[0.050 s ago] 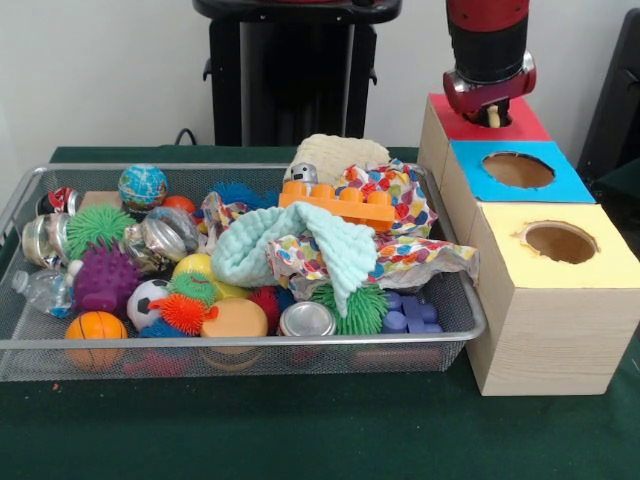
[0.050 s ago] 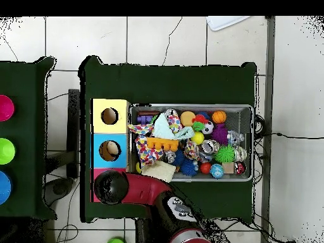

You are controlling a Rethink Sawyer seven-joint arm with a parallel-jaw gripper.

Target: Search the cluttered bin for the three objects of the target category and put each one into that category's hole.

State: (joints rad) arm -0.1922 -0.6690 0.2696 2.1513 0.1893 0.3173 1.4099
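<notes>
Even, soft room light from above, bright enough everywhere. The bin (image 1: 455,300) throws only a faint shadow on the worktop (image 1: 300,430) at its near edge. Small glints sit on the can (image 1: 306,319). Small toys look slightly soft.

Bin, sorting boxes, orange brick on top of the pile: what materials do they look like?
Bin: metal wire mesh, silvery, see-through walls with a solid rim. Sorting boxes: likely plywood, pale with visible grain lines, tops covered in matte coloured sheet. Orange brick: moulded hard plastic, smooth studs, slight sheen.
</notes>
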